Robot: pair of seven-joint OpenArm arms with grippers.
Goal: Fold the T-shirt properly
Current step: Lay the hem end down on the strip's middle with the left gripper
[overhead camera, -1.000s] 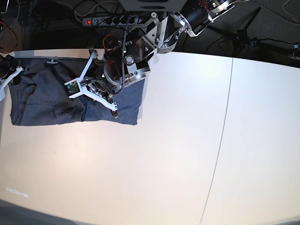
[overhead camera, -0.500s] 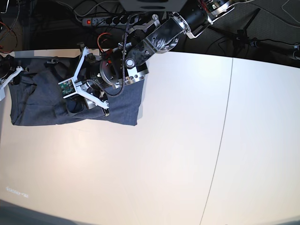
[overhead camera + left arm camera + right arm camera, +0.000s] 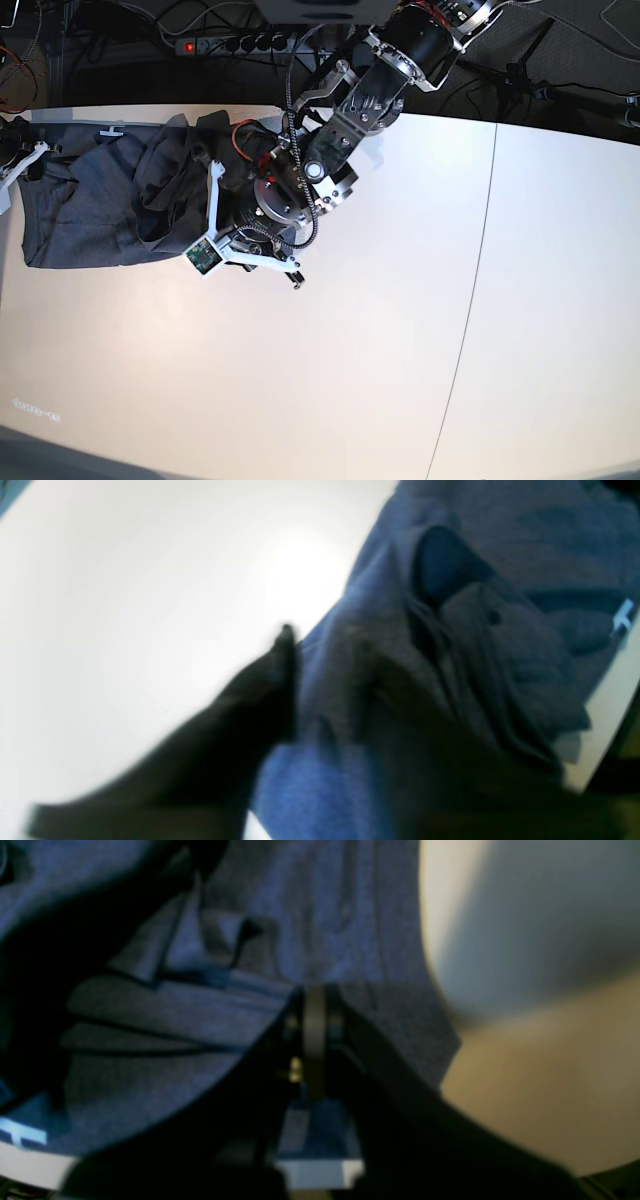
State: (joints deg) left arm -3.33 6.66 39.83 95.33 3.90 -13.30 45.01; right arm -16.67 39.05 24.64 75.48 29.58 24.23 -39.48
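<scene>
T-shirt [image 3: 100, 215] lay bunched at the bench's [image 3: 400, 330] far-left corner; left hand [image 3: 320, 680] was still closing, right hand [image 3: 315, 1005] was clamped shut over the cloth.

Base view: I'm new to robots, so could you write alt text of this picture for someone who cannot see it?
A blue-grey T-shirt lies crumpled at the far left of a white table, seen from above. The left gripper reaches in over the shirt's right edge, its arm covering that part of the cloth. Cables and a power strip lie beyond the table.

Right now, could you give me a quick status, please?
Right gripper shut over the T-shirt. Left gripper: jaws unclear, blurred. Shirt bunched, unfolded. Table: no obstruction seen.
</scene>
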